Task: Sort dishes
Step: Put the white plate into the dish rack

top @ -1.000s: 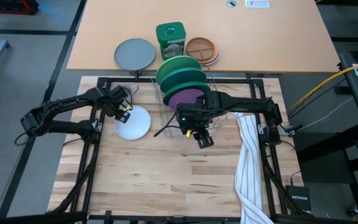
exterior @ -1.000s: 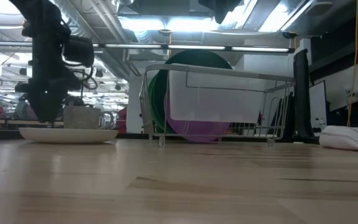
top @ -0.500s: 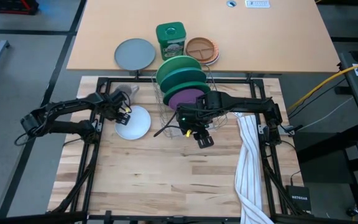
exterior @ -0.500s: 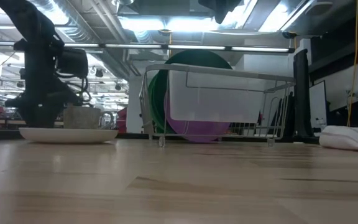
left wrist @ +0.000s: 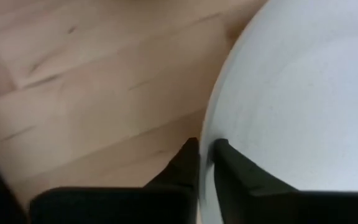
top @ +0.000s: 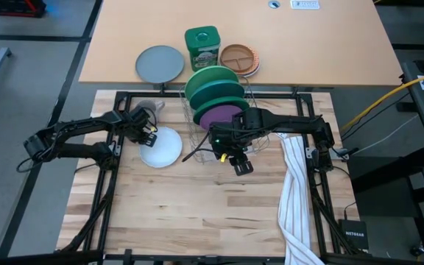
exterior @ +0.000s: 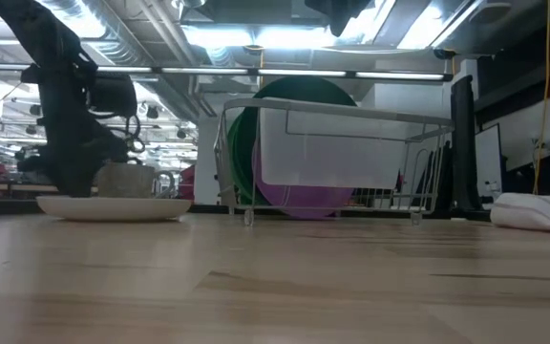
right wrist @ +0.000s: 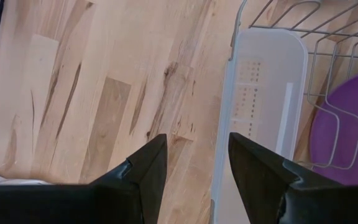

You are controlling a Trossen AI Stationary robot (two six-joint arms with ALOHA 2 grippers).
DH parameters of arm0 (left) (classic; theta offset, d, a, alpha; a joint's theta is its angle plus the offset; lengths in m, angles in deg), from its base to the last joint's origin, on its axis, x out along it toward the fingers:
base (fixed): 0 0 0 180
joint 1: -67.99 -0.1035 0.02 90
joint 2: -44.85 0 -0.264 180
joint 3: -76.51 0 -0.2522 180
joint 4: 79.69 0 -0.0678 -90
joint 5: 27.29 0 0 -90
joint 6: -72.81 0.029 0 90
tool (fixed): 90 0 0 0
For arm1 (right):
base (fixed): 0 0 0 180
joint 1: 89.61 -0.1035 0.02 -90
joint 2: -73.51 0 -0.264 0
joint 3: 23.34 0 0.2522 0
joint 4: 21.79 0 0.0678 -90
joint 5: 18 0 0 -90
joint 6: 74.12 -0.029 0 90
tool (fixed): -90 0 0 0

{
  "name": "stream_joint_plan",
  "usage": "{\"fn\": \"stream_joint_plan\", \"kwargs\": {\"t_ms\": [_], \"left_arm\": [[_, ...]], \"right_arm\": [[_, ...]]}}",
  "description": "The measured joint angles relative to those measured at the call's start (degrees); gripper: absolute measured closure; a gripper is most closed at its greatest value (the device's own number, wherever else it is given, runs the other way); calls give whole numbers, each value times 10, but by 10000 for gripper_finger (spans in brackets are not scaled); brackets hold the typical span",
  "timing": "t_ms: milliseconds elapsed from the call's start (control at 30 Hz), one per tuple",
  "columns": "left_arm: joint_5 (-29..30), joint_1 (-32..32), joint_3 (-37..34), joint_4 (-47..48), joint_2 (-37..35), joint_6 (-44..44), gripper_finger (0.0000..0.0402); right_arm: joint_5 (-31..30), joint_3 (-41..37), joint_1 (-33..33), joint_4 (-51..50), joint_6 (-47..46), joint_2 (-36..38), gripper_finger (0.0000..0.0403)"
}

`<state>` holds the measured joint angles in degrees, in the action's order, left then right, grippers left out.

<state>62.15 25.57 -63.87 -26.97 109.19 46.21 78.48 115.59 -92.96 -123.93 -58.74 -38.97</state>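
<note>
The white saucer (top: 164,146) lies flat on the wooden table, left of the wire rack (top: 197,118). My left gripper (top: 145,134) points down at the saucer's left rim and is shut on it. A small grey mug (exterior: 127,180) stands on the table just behind the saucer. Green plates (top: 213,85) and a purple plate (top: 221,116) stand on edge in the rack (exterior: 332,158). My right gripper (top: 240,164) hangs open above the table in front of the rack, with nothing between its fingers (right wrist: 148,168). My left gripper pinches the saucer's left rim (left wrist: 205,146) between its two fingers, one finger (left wrist: 185,165) outside the rim and the other (left wrist: 232,168) on the saucer's inner face. The fingers come from above, pointing steeply down. The saucer's underside rests on the table (exterior: 113,207).
A striped towel (top: 297,191) lies along the table's right side. The rack's white side tray (right wrist: 260,118) sits beside my right gripper. On the far tan table stand a flat grey plate (top: 160,63), a green tin (top: 202,47) and a brown plate (top: 240,59).
My left gripper has sunk onto the saucer's left rim and shut on it. The saucer has slid a little toward the table's right edge, staying flat on the wood.
</note>
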Motion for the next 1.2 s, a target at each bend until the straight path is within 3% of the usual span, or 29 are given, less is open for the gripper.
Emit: {"fn": "stream_joint_plan", "kwargs": {"t_ms": [67,467,667,900,1200], "left_arm": [[-3,1,0,-15,0,-2,391],[-5,25,20,-55,-23,-6,397],[1,53,49,-42,-92,5,399],[-4,76,94,36,-183,4,400],[-2,101,149,83,-284,0,400]], "right_arm": [[0,0,0,0,0,0,228],[-4,0,0,0,0,0,228],[-39,0,0,14,0,0,228],[-71,0,0,38,0,0,228],[-148,0,4,111,-10,0,228]]}}
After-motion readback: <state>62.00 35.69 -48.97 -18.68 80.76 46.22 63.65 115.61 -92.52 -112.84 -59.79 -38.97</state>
